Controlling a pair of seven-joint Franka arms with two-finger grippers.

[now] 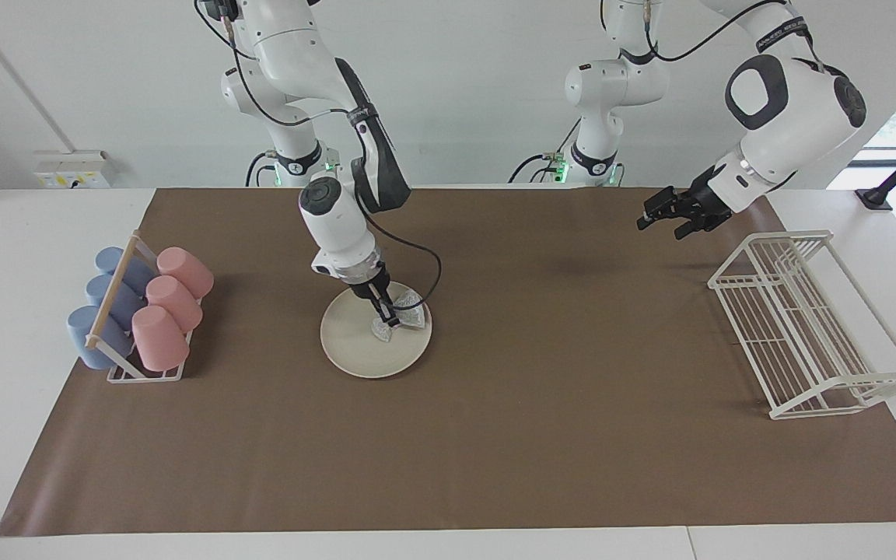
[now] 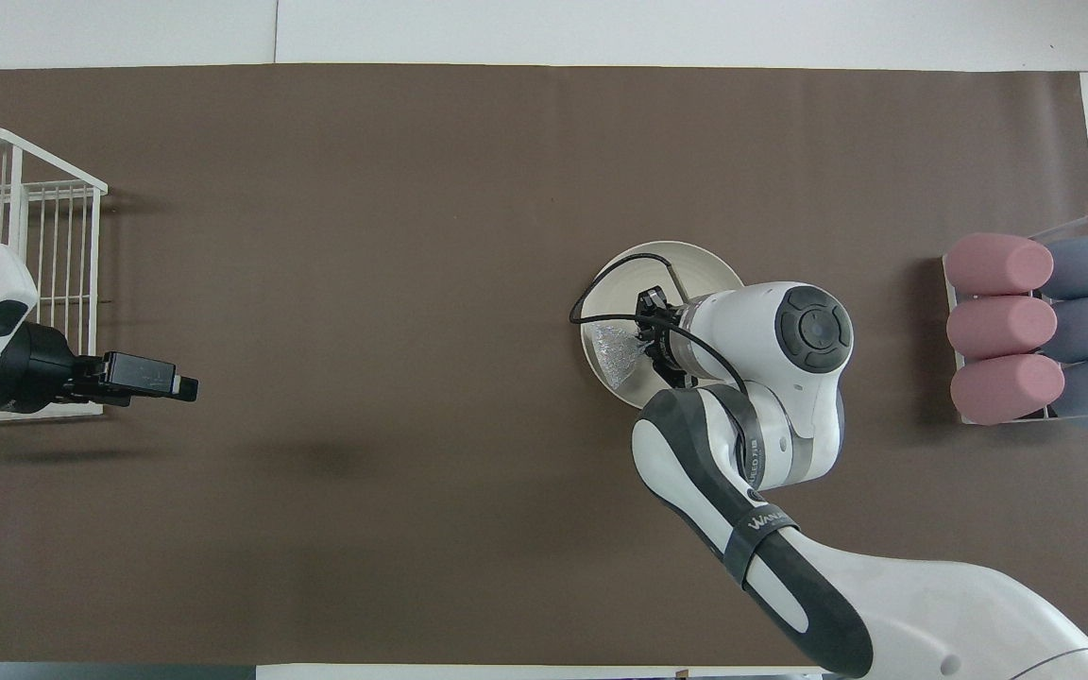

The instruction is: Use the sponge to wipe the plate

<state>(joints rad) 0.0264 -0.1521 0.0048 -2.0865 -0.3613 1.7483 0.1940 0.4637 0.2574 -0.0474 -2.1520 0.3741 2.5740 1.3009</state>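
**Caller:** What's nearest the arms?

**Me:** My right gripper (image 1: 386, 313) is clamped on the sponge (image 1: 404, 320), pressing it on the plate (image 1: 355, 350) at the edge toward the left arm's end. I judge we're mid-wipe; next I should sweep it across the bare part.

**Caller:** Elsewhere?

**Me:** The left gripper (image 1: 662, 216) waits open over the mat. The cup rack (image 1: 123, 373) holds pink and blue cups; the wire rack (image 1: 806, 327) holds nothing.

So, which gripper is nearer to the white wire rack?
The left gripper: it hangs in the air beside the white wire rack. The right gripper is over the plate, holding the sponge on it.
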